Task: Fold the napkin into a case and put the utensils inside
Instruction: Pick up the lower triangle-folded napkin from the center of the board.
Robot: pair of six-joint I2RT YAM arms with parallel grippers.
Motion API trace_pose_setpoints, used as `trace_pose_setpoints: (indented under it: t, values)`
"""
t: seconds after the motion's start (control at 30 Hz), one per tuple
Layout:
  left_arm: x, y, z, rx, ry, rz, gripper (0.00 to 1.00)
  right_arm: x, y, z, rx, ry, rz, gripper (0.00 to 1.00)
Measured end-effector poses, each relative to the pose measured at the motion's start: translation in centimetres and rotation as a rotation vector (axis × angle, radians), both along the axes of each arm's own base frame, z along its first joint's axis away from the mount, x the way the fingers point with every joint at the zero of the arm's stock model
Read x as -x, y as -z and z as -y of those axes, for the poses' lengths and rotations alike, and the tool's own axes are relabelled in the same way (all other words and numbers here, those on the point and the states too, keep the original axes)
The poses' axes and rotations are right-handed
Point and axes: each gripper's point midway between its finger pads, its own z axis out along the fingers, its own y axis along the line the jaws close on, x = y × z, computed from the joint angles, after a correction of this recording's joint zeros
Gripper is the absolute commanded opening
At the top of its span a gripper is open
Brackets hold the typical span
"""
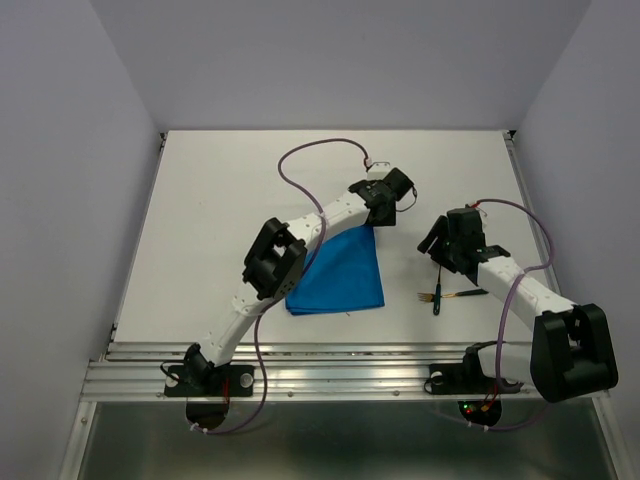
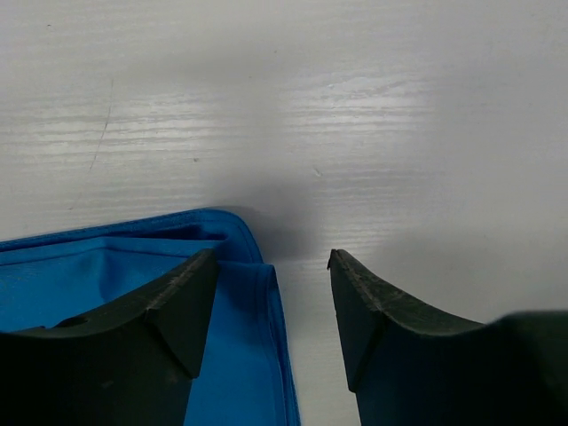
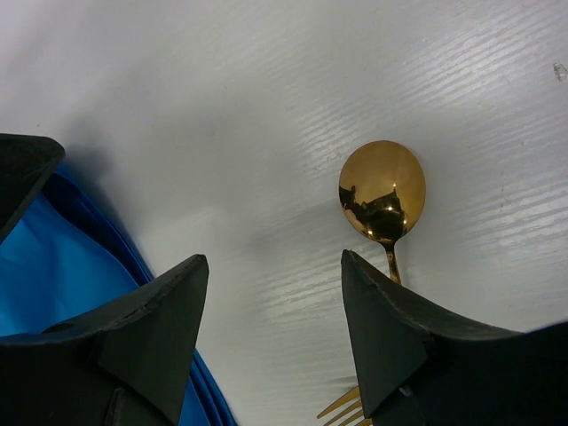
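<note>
Top external view: bright royal-blue soft cloth napkin (image 1: 340,272) lies flat near frame centre. It is folded to a rectangle, its upper left part hidden by the left arm. To its right, apart from the cloth, a small fork with gold tines and a thin dark green handle (image 1: 424,296) lies crosswise. A small spoon with a matching green handle (image 1: 437,305) crosses it.

Left wrist view: left gripper (image 2: 272,259) is spread wide and holds nothing. It is poised at the napkin's corner, with one finger over the blue hem at lower left and the other over the bare white table (image 1: 220,200).

Right wrist view: right gripper (image 3: 273,259) is likewise parted and empty. The spoon's gold bowl sits right of centre, its handle passing behind the right-hand finger. The fork tines are at the bottom edge and the napkin edge at lower left.

Arm poses, top external view:
- The left arm runs diagonally from lower left to upper centre, elbow over the napkin's left side.
- The right arm is folded at lower right, forearm angled up-left above the utensils.
</note>
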Motion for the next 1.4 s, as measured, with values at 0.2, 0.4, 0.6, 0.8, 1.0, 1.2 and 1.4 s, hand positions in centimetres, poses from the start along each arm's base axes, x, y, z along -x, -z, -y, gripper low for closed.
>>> trace_pose_setpoints:
  t: [0.2,0.4,0.6,0.8,1.0,1.2,1.4]
  values:
    - [0.7,-0.1,0.4,-0.021,-0.011,0.022,0.59,0.0,0.0,-0.2,-0.007,-0.007,-0.002,0.67]
    - [0.6,-0.3,-0.3,-0.059,-0.064,0.066,0.59,0.1,0.0,-0.4,-0.017,-0.017,-0.003,0.67]
    - [0.8,0.2,-0.9,-0.091,-0.107,0.092,0.59,0.2,0.1,-0.7,-0.027,-0.026,-0.009,0.67]
    - [1.1,0.7,-1.2,-0.095,-0.124,0.08,0.59,0.2,0.2,-1.0,-0.04,-0.039,-0.015,0.67]
    - [1.2,0.7,-1.3,-0.1,-0.137,0.083,0.59,0.4,0.4,-1.1,-0.046,-0.045,-0.02,0.67]
    - [1.2,1.9,-1.6,-0.131,-0.142,0.078,0.55,0.8,0.8,-1.3,-0.053,-0.052,-0.033,0.67]
    - [1.0,3.6,-2.0,-0.164,-0.153,0.079,0.55,0.8,0.8,-1.3,-0.056,-0.055,-0.034,0.67]
